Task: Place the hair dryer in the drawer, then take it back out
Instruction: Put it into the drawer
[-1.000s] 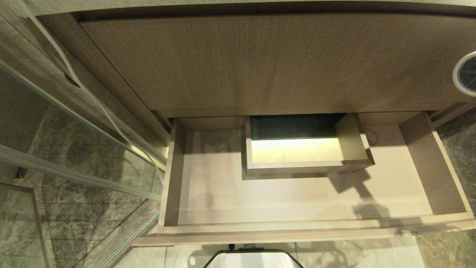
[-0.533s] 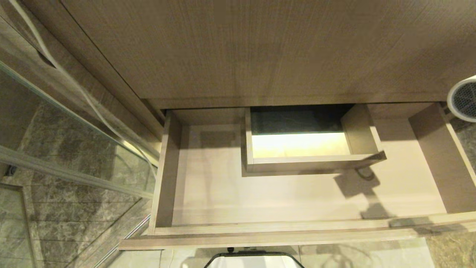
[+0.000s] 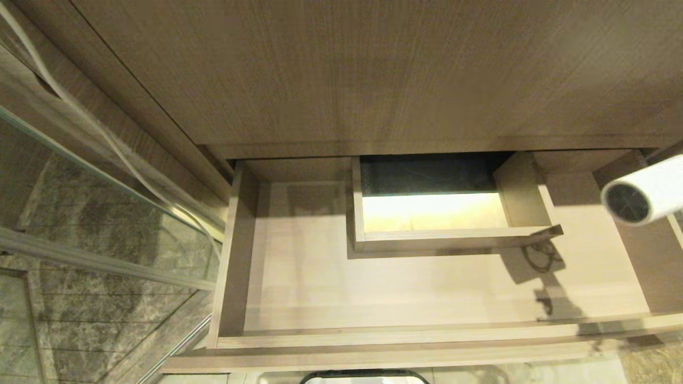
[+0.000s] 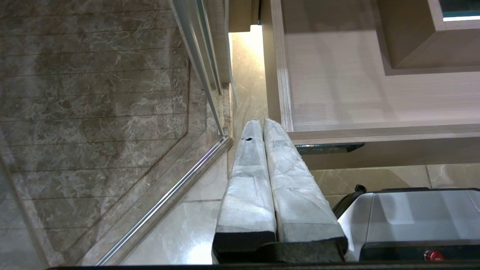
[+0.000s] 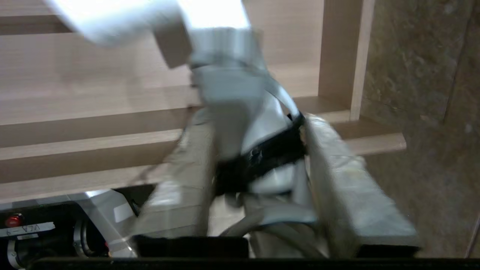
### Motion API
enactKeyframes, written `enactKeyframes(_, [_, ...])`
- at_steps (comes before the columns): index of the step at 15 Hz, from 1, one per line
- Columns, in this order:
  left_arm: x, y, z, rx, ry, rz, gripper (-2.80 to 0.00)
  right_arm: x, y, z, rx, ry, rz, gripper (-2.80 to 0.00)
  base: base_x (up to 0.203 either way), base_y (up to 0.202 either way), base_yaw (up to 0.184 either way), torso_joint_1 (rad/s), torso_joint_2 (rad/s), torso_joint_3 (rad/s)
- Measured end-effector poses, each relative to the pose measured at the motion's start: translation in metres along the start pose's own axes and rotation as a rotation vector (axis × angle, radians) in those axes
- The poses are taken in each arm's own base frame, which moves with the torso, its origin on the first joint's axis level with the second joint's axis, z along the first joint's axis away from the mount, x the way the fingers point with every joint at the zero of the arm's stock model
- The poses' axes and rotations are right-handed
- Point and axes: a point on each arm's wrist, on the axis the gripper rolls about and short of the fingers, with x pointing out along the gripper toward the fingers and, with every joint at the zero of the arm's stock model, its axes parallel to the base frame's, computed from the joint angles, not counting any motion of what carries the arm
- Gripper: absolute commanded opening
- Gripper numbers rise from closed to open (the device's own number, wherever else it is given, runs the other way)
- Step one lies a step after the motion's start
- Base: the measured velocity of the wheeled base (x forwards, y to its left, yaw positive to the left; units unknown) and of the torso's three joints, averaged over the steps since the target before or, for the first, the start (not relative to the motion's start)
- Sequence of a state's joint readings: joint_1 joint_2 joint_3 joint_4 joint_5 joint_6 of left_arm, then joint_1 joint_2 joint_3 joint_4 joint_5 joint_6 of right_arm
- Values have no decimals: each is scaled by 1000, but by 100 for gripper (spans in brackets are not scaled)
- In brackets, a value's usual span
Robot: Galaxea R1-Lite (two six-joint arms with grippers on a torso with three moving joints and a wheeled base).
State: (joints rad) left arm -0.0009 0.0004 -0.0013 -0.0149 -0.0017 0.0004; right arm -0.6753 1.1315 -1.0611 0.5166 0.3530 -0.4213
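The drawer [image 3: 400, 337] stands pulled open below me, light wood-grain, with a boxed rectangular cut-out [image 3: 432, 213] at its back middle. The hair dryer [image 3: 640, 197], white with a round grey grille, hangs over the drawer's right end at the picture's right edge. In the right wrist view my right gripper [image 5: 257, 120] is shut on the hair dryer [image 5: 240, 112], its padded fingers either side of the handle, which has a black band round it. The drawer's front edge [image 5: 93, 146] lies just beyond. My left gripper [image 4: 260, 122] is shut and empty, hanging off the drawer's left front corner [image 4: 285, 127].
A taller plain wood-grain front [image 3: 373, 80] rises behind the drawer. A glass partition with a metal rail [image 3: 106, 261] and marble tiles fill the left. My own base [image 4: 412, 217] sits just before the drawer front. A dark looped line [image 3: 541, 256] marks the drawer floor near the cut-out.
The whole head view has shifted, so the camera moved. The hair dryer has come down and inward from the upper right edge to over the drawer's right end.
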Motion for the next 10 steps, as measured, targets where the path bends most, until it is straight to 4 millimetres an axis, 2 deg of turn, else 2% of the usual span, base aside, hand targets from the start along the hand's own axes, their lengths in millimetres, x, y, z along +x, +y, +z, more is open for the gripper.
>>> enactKeyframes(3, [0,0,0,0,0,0,-280,30,-16,4,8,28,-28,-280,0,0,0,7,3,22])
enactKeyframes(7, [0,0,0,0,0,1,-280,79,-42,13,-24,35,-89,-280,0,0,0,0,0,0])
enactKeyframes(10, [0,0,0,0,0,0,-280,101,-54,20,-51,37,-93,-280,0,0,0,0,0,0])
